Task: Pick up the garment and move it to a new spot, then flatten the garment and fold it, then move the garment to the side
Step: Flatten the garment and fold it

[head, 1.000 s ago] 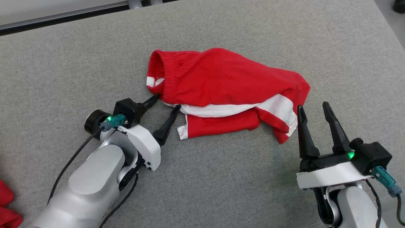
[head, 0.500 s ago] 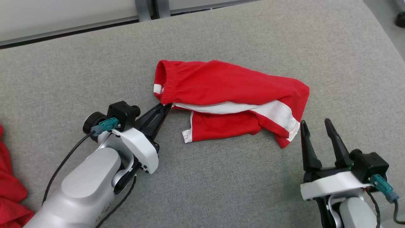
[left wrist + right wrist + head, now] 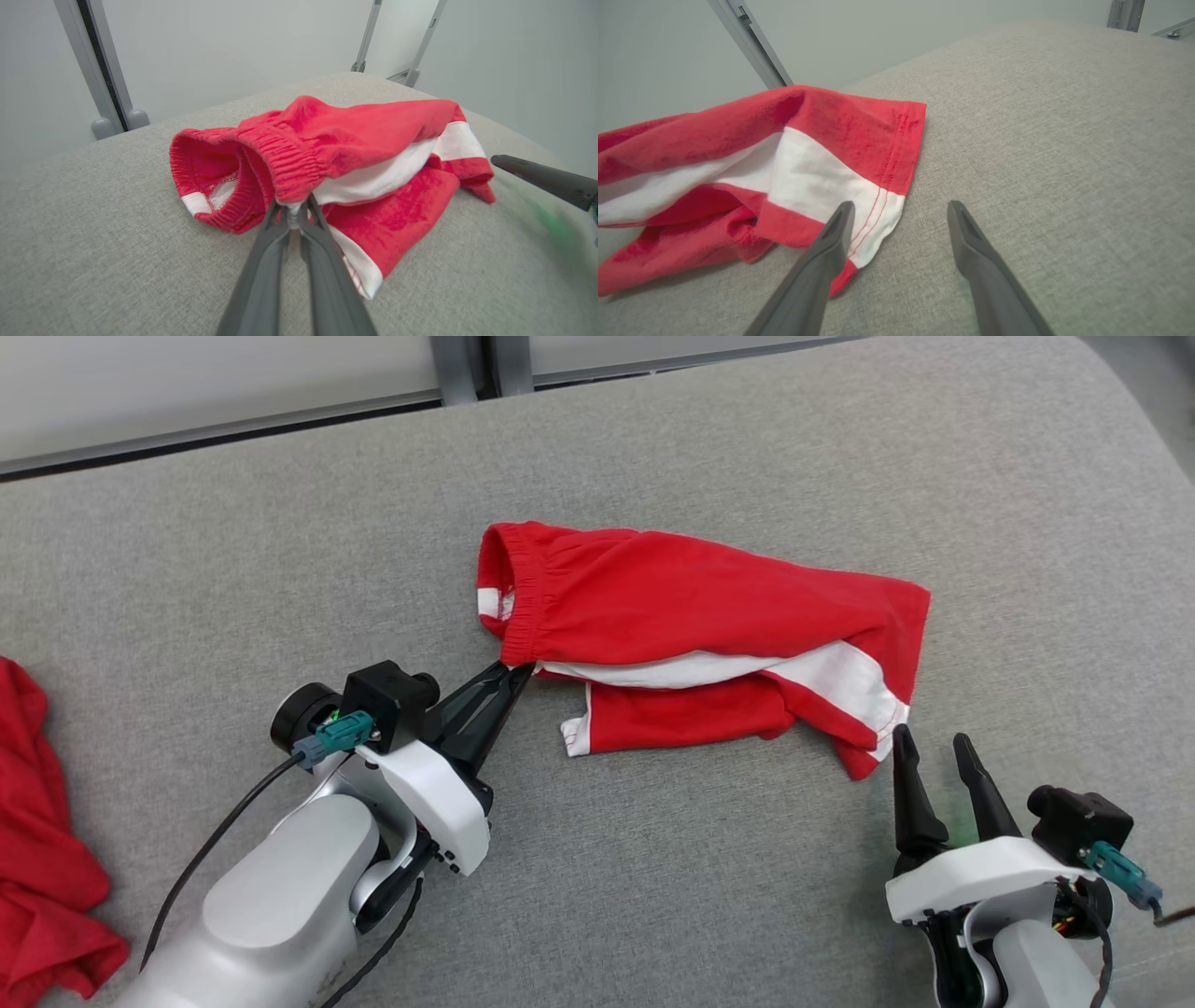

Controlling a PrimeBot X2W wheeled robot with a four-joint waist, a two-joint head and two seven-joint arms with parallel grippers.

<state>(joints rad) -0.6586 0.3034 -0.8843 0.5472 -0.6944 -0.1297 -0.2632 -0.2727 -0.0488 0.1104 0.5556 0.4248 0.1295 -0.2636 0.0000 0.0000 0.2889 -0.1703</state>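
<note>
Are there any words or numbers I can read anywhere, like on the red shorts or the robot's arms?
None can be read.
The red shorts show only plain white stripes, no print.
Faint dark marks low on the left forearm: too small to read.

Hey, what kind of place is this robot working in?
Probably a test room for folding clothes: a wide table covered in grey fabric, plain pale panels with metal posts behind it, and red and white shorts plus another red garment laid out.
</note>
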